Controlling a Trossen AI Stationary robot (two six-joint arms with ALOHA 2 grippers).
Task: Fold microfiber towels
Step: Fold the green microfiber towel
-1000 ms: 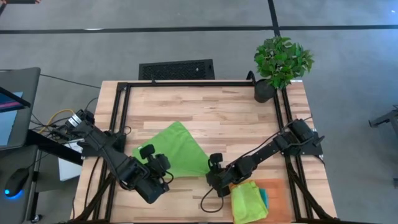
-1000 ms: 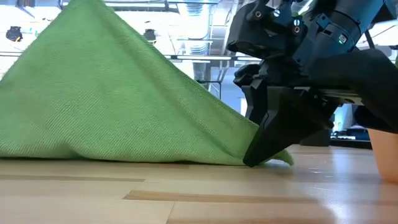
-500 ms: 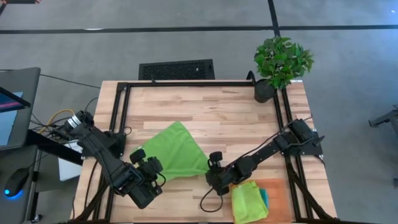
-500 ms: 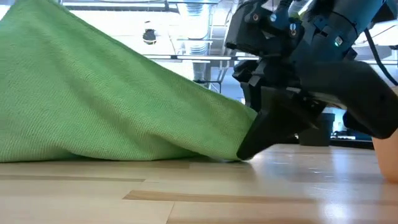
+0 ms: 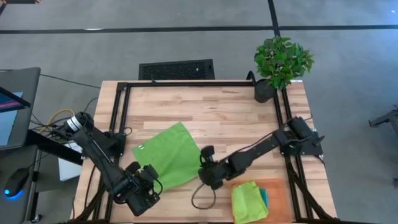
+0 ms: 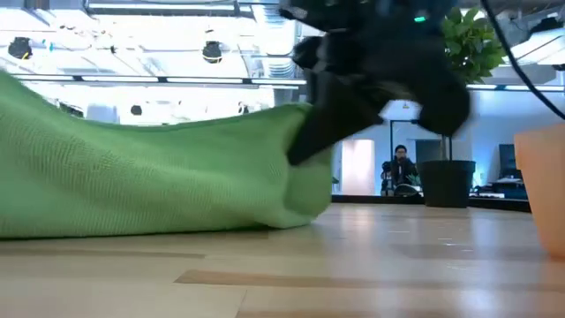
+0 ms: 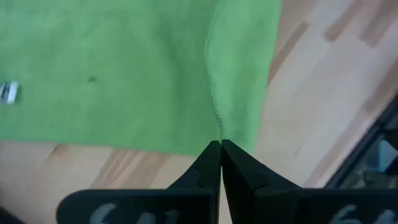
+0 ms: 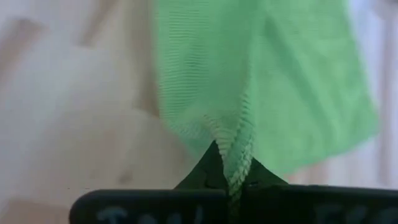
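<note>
A lime green microfiber towel (image 5: 165,155) lies spread on the wooden table, and its right end is raised. It fills the left of the low view (image 6: 150,181). My left gripper (image 5: 152,179) is shut on the towel's near corner, as its wrist view (image 7: 221,146) shows. My right gripper (image 5: 200,167) is shut on the towel's right corner and shows dark in the low view (image 6: 305,150). A folded lime green towel (image 5: 249,199) lies on top of a teal one (image 5: 263,196) on the orange mat (image 5: 277,193). The yellow towel is hidden. My left gripper pinches the towel's near edge at a small ridge of cloth (image 7: 231,127) between its two shut fingers. It comes from the table's near left side, slanting down. The towel lies on the table beyond the fingers. My right gripper pinches a gathered, folded bit of the towel's right corner (image 8: 239,155) between its two fingers, from the table's right side. The corner (image 6: 309,177) is lifted off the table. The cloth sags below the fingers, and its lower fold (image 6: 291,216) rests on the wood.
A potted plant (image 5: 280,62) stands at the table's far right corner. A black frame (image 5: 121,106) runs around the table. The table beyond the towel (image 5: 205,106) is bare wood. A person (image 6: 402,168) sits far off in the room behind.
My left gripper has drawn toward the table's near left corner with its corner of the towel. My right gripper has risen and gone toward the left edge, lifting its corner off the wood. The towel's raised peak has sunk and the cloth has spread flatter.
</note>
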